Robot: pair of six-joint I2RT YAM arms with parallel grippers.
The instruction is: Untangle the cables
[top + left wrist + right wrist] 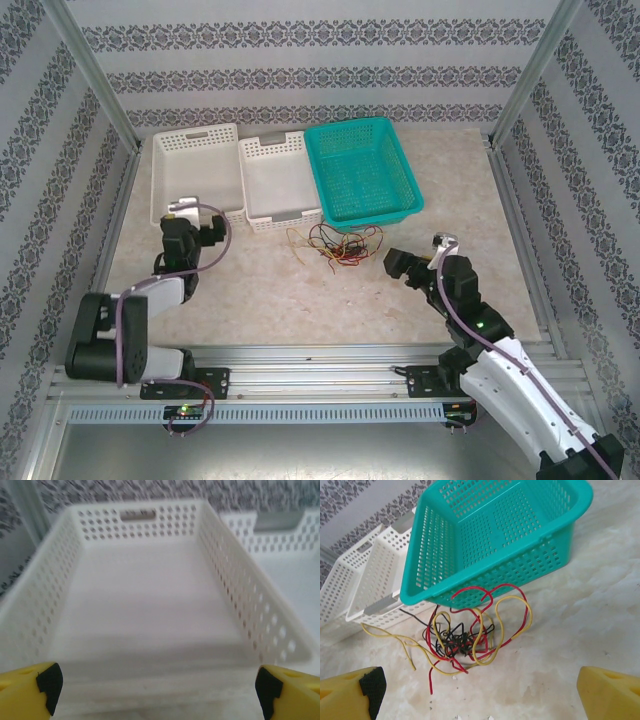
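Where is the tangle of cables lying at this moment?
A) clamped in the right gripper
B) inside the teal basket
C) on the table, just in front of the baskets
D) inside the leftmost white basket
C: the cables lie in a loose heap on the bare table, just in front of the teal basket, while the right gripper is open and apart from them.

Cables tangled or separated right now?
Tangled: the cables cross and loop in one clump on the table, beside the teal basket.

Red, yellow and black cables (470, 630), teal basket (490, 535), white baskets (195, 170), marbled beige table (300, 300).
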